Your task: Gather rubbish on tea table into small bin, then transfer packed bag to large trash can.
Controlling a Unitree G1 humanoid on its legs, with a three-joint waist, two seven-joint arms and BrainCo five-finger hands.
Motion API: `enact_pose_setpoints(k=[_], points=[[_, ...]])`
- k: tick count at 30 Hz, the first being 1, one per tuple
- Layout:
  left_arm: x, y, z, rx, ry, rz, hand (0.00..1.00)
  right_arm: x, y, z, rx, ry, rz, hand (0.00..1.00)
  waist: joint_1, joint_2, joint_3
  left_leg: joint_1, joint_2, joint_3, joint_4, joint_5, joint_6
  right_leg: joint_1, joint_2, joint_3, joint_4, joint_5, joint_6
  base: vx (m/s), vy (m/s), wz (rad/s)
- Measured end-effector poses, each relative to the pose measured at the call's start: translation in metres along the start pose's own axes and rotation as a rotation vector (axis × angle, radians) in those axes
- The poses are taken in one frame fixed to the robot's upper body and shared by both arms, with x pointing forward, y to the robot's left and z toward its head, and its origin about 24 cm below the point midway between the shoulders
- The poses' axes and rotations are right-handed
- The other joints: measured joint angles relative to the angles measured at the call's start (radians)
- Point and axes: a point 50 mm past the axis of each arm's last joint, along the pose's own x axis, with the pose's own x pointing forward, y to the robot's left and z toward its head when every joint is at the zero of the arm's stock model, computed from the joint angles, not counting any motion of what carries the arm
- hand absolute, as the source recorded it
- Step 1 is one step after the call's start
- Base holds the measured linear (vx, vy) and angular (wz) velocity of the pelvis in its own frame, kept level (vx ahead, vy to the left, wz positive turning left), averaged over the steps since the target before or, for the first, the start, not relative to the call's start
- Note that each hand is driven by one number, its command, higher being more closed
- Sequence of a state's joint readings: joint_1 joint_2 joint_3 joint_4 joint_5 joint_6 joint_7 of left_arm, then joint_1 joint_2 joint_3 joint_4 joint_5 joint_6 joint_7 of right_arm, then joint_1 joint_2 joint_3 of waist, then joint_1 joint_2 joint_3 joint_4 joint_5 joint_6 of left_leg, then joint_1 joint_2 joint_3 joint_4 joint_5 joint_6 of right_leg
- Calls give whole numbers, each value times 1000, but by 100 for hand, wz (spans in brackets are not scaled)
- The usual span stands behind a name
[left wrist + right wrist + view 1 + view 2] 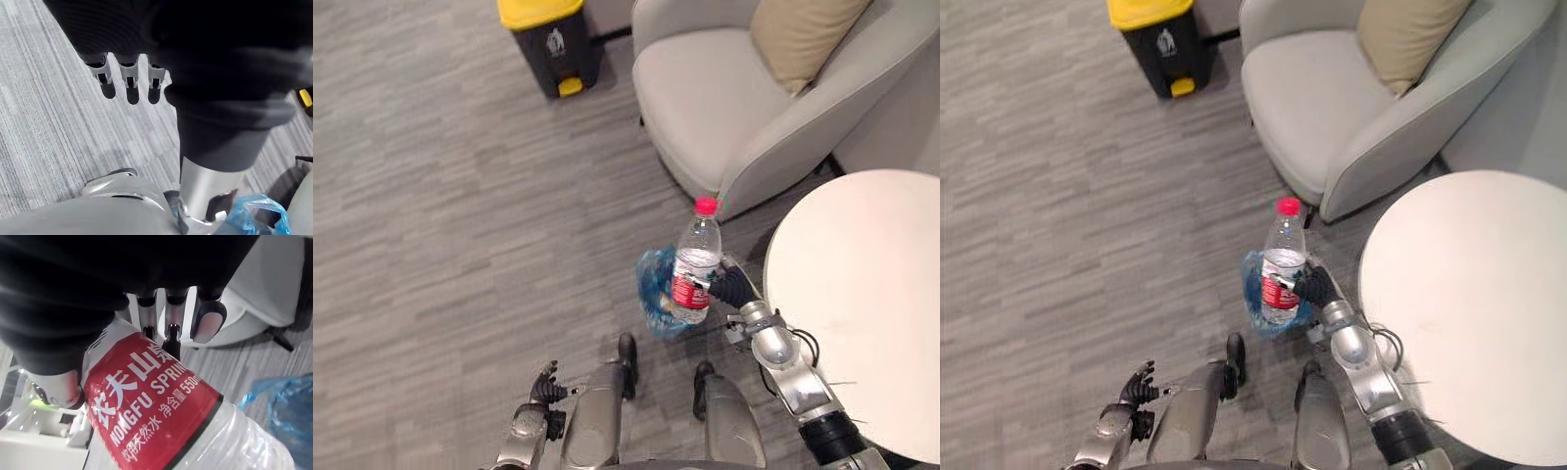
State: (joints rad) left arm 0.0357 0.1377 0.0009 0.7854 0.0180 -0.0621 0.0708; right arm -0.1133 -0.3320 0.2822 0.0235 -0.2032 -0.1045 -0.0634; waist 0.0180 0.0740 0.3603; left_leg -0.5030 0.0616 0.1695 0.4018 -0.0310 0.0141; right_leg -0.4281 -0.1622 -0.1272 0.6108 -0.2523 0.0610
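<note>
Fingers (208, 323) around clear, red-capped bottle (695, 260)

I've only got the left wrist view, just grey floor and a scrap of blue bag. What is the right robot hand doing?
Observer: The right robot hand is curled round an upright water bottle with a red cap.
Operator: Where is that against the bag?
Observer: The bottle's base shows just over the blue bag, which sits on the floor beside the round tea table.
Operator: And the big can?
Observer: A black trash can with a yellow lid stands farther off, by the armchair.
</note>
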Motion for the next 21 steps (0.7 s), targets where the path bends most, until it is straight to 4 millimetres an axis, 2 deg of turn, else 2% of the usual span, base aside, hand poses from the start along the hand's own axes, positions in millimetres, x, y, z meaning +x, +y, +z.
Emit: enact_pose_setpoints(k=[1, 2, 4, 8, 11, 12, 14, 17, 19, 21], points=[[2, -1, 7, -22, -24, 3, 0, 5, 1, 7, -4, -32, 6, 100, -2, -3, 11, -49, 21, 41, 76, -12, 10, -51, -16, 2, 16, 3, -5, -176, 30, -7], [2, 1, 11, -38, -39, 15, 0, 8, 1, 14, -10, -60, 9, 100, 19, 7, 16, -85, 60, 55, 192, -77, 13, -107, -14, 5, 65, 4, -5, -205, 79, -17], [6, 0, 25, -47, -82, 23, 0, 15, -2, 25, -24, -108, -8, 100, 24, 5, 48, -143, 61, 69, 228, -103, 19, -183, -25, 19, 132, 1, -1, -207, 69, -12], [10, 1, 53, -78, -178, 43, 0, 28, -13, 43, -67, -187, -43, 100, 25, 11, 77, -275, 74, 100, 257, -105, 23, -321, -33, 29, 177, 7, 0, -159, 6, 14], [15, 3, 70, -89, -222, 47, 0, 38, -26, 53, -129, -233, -85, 100, 35, 5, 92, -360, 81, 133, 247, -104, 21, -421, -34, 45, 194, 8, 2, -109, -22, 16], [16, 5, 77, -99, -240, 45, 0, 43, -32, 57, -152, -245, -109, 100, 48, 5, 105, -389, 81, 138, 247, -103, 21, -455, -34, 48, 201, 9, 2, -122, -26, 12], [16, 9, 82, -132, -258, 66, 0, 54, -42, 57, -172, -234, -156, 100, 59, 5, 128, -427, 81, 141, 250, -102, 20, -497, -36, 50, 210, 12, 3, -100, -20, 5], [19, 13, 103, -166, -311, 91, 0, 64, -61, 62, -190, -223, -248, 100, 64, -1, 154, -510, 84, 140, 275, -102, 20, -575, -50, 47, 246, 15, 3, -42, -34, 22], [20, 14, 117, -172, -348, 90, 0, 69, -74, 62, -209, -208, -296, 100, 79, -3, 166, -555, 96, 142, 299, -93, 20, -618, -51, 47, 267, 17, 4, -10, -40, 12], [20, 15, 122, -176, -364, 99, 0, 74, -82, 60, -218, -189, -327, 100, 78, -5, 167, -582, 96, 143, 312, -67, 39, -645, -58, 48, 291, 21, 3, 15, -37, 12]])
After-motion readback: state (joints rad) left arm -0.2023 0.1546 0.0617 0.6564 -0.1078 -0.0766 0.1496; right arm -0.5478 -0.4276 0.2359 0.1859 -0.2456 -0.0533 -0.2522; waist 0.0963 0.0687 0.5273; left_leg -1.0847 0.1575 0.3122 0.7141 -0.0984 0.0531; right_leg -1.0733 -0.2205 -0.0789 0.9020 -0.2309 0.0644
